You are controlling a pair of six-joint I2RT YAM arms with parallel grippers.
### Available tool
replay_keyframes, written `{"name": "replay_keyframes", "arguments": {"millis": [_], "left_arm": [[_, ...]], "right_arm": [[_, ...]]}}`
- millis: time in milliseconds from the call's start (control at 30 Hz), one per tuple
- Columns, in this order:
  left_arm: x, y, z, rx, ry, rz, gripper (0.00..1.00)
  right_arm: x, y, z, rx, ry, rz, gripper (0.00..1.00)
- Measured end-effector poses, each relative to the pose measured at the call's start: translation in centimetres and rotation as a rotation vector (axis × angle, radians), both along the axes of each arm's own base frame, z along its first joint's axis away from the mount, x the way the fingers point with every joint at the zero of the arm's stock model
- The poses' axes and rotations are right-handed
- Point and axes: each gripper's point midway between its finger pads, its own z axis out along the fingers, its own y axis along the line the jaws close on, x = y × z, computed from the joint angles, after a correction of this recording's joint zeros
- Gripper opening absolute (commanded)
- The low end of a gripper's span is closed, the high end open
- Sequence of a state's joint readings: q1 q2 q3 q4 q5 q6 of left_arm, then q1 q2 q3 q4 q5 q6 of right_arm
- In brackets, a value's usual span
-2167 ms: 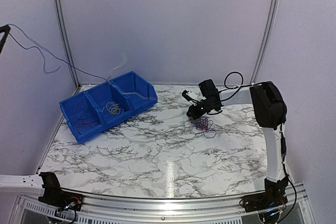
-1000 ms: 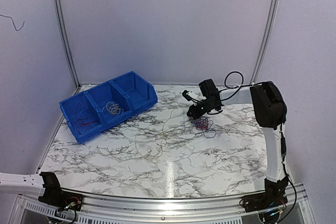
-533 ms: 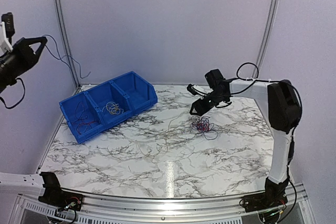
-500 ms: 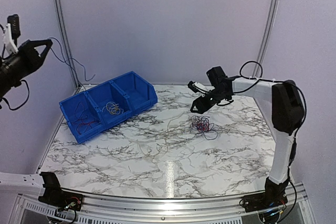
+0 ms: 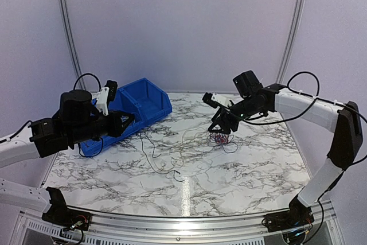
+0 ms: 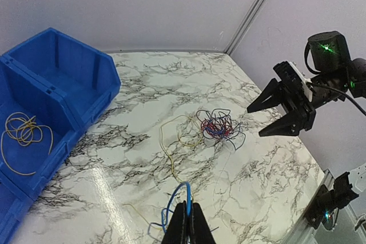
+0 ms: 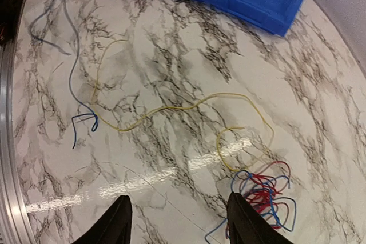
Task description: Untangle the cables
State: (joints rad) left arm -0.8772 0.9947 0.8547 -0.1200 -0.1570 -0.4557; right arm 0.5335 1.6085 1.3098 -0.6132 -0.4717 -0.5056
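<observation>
- blue plastic bin point(image 6: 86, 84) at the far left: a yellow loop lies in its middle compartment and the far one looks bare. the nearest compartment is behind the left arm in the top view and cut off in the left wrist view, so i cannot tell what it holds.
- left gripper point(image 6: 187, 228): clenched on a blue wire point(image 6: 186, 190), whose loop stands up just above the fingertips. the rest trails over the marble table point(image 5: 189, 170).
- that wire's loose end seems to lie well apart from the tangle, so it is probably free. lift it high enough that the tail clears the bin wall, then drop it into a compartment of its own.
- yellow wire point(image 7: 189, 106): it snakes across the table, and one end curls in beside the tangle. whether it is threaded through there is too fine to make out.
- the cables point(image 6: 218, 126): a red, blue and dark knot right of centre, resting on the table.
- right gripper point(image 7: 179, 196): jaws spread and empty, poised just by the knot. it would do best to close on one outer strand or pin the clump, and pull slowly.
</observation>
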Motion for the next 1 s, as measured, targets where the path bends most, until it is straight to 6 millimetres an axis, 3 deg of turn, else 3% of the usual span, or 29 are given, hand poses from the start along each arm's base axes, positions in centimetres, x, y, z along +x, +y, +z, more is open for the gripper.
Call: {"name": "replay_keyframes", "arguments": {"millis": [67, 233, 333, 433, 633, 700, 867, 1000], "left_arm": [[0.0, -0.7, -0.9, -0.043, 0.002, -0.016, 0.0], [0.1, -1.5, -1.8, -0.108, 0.005, -0.031, 0.0], [0.2, -1.7, -1.6, -0.144, -0.004, -0.029, 0.0], [0.2, -1.8, -1.5, -0.17, -0.01, -0.028, 0.0], [0.1, -2.0, -1.3, -0.21, -0.01, -0.034, 0.0], [0.1, -2.1, -1.2, -0.217, -0.009, -0.036, 0.0], [0.1, -2.1, -0.8, -0.235, -0.015, -0.036, 0.0], [0.2, -2.0, -1.0, -0.232, -0.017, -0.031, 0.35]], "right_arm": [[-2.4, 2.0, -0.2, 0.011, 0.003, 0.084, 0.58], [-5.5, 6.7, 1.4, 0.094, -0.01, 0.228, 0.6], [-5.8, 9.8, 1.5, 0.126, 0.006, 0.27, 0.63], [-5.4, 12.6, 0.4, 0.138, 0.045, 0.286, 0.66], [-5.5, 15.8, -2.8, 0.127, 0.145, 0.292, 0.65], [-5.7, 16.3, -3.2, 0.13, 0.168, 0.293, 0.51], [-5.7, 16.8, -3.3, 0.146, 0.2, 0.284, 0.0], [-5.5, 17.0, -2.9, 0.159, 0.197, 0.269, 0.0]]}}
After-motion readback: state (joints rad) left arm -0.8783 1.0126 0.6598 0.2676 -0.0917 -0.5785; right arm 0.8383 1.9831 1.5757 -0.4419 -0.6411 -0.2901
